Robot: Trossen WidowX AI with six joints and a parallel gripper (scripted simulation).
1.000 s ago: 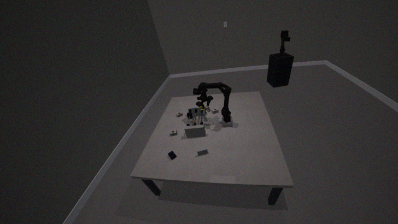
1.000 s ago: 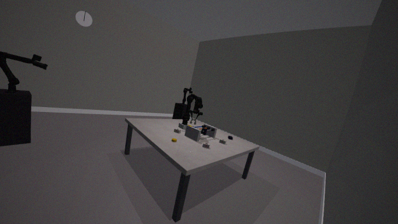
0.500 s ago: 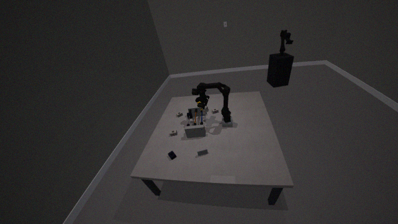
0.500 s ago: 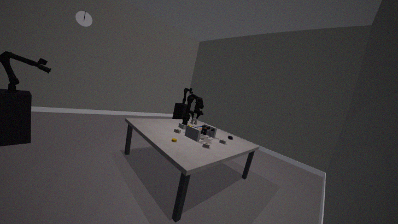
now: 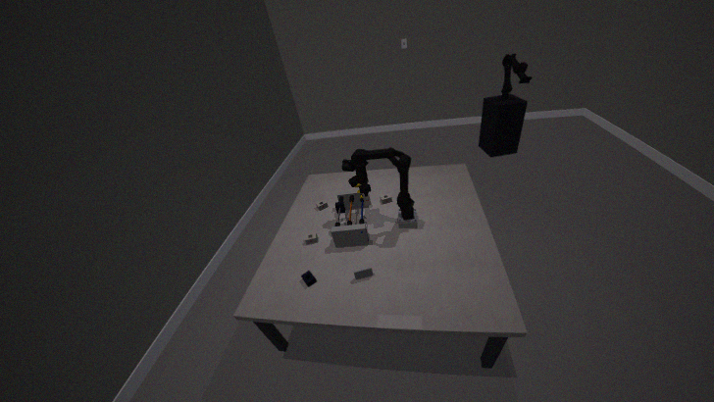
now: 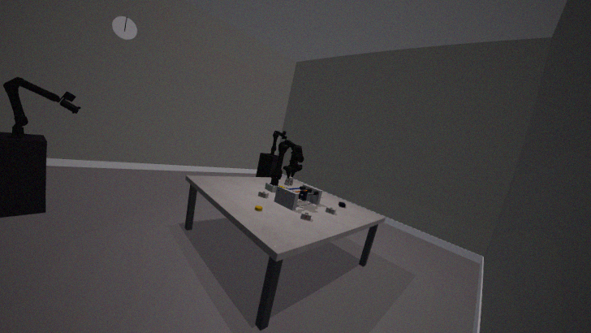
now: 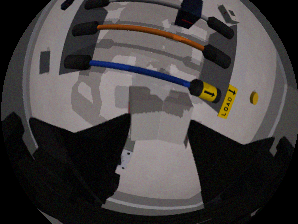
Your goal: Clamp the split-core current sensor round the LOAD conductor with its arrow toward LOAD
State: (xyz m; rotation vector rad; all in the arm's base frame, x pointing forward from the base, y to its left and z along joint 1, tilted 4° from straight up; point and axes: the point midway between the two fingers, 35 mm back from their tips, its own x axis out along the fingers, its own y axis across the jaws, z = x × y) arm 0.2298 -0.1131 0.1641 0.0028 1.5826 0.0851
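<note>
Checking top view: gripper (image 5: 365, 193) (image 6: 291, 175) (image 7: 160, 121) is over the far end of the conductor rack (image 5: 351, 235) (image 6: 286, 197) (image 7: 90, 46); the rack presumably keeps the wires raised so a clamp can pass round. Sensor can't be made out here. Blue conductor (image 5: 362, 210) (image 6: 294, 188) (image 7: 140, 71) runs beside the orange conductor (image 5: 350, 212) (image 7: 150, 31)

Ext. view: hand points down, grasping the grey split-core sensor (image 6: 288, 181) (image 7: 159, 120), which hangs below the fingers, apart from the blue wire. Held from above, prob. to keep its mouth downward

Wrist view: fingers bear on the sensor's outer sides, approx. level, presumably so the same grip can squeeze both halves shut. LOAD marker (image 7: 227, 102) is by the blue conductor's right end; arrowed yellow sleeve (image 7: 209, 92) points that way, so blue is the target. Sensor's own arrow n/v, heading can't be confirmed. Its wider span, finger to finger, lies roughly along the wire, seam between halves crossing it. Est. a wrist turn is req'd to straddle the wire, arrow sense to be verified first. Status: not clamped, not latched; risk of fouling orange if lowered off-line
</note>
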